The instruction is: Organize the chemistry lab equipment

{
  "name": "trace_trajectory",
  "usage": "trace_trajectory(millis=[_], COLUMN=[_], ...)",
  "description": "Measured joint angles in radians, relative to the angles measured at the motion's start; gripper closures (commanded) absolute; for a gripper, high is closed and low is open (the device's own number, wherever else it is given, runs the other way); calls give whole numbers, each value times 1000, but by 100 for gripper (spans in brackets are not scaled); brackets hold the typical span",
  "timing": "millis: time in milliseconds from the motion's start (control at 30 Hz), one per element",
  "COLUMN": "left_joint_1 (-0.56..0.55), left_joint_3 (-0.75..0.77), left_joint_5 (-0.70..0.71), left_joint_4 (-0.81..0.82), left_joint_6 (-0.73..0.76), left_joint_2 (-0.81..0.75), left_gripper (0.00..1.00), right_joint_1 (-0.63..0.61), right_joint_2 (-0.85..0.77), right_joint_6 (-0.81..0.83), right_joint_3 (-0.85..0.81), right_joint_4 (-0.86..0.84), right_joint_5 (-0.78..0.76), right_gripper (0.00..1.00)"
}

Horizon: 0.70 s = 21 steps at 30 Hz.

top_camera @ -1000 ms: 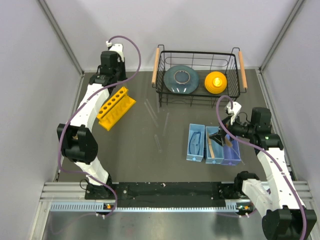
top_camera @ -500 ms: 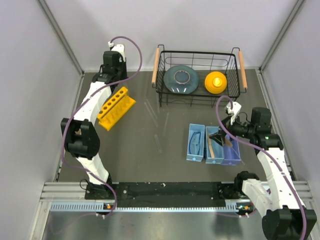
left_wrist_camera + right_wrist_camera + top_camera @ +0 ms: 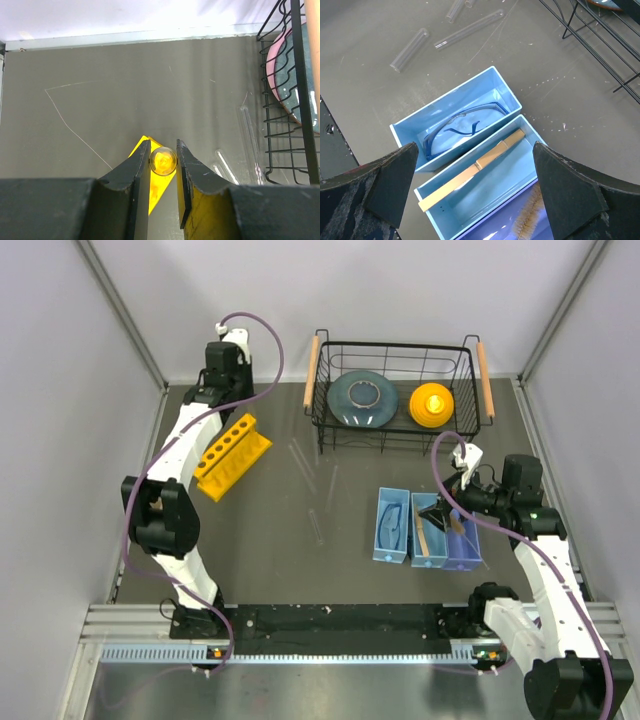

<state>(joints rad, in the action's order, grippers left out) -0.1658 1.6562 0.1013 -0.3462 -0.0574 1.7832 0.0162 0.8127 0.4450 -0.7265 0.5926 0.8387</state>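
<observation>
One glass tube (image 3: 163, 161) is pinched between the fingers of your left gripper (image 3: 163, 146). The wrist view shows it end-on, so it hangs close to upright directly above the yellow rack (image 3: 232, 453). Yellow shows under and through the glass, but the fingers hide the holes, so you cannot tell which hole lies beneath it, or whether any does.

The step in hand looks like seating this tube in the rack. Line up first: nudge sideways until the tube's circle sits centred over a hole, and check against the rack's row in the overhead view. Then lower straight down with no tilt. A slanted tube would likely catch a hole's rim and could shove or tip the rack. Grip only as firmly as you need, since thin glass may crack. Let go once the rack bears the tube, then lift straight up so the fingers do not drag it out.

Several loose tubes (image 3: 410, 49) lie flat to the right of the rack, between it and the blue bins (image 3: 460, 95); those look like the next to fetch. Your right gripper (image 3: 475, 145) is spread wide and holds nothing. It hovers over those bins, well apart from the rack, where the safety glasses (image 3: 456, 129) and wooden clamp (image 3: 472, 170) already lie in neighbouring compartments. Leave it parked.
</observation>
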Motion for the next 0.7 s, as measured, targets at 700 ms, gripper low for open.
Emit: trace_trajectory(millis=[700], left_joint_1=[2], left_joint_3=[11], left_joint_5=[-12], left_joint_4=[-21], left_joint_6=[5], left_joint_2=[-13], left_gripper=[87], right_joint_1=[0], right_joint_2=[0], right_joint_6=[0], right_joint_3=[0], right_joint_4=[0], right_joint_5=[0], right_gripper=[1])
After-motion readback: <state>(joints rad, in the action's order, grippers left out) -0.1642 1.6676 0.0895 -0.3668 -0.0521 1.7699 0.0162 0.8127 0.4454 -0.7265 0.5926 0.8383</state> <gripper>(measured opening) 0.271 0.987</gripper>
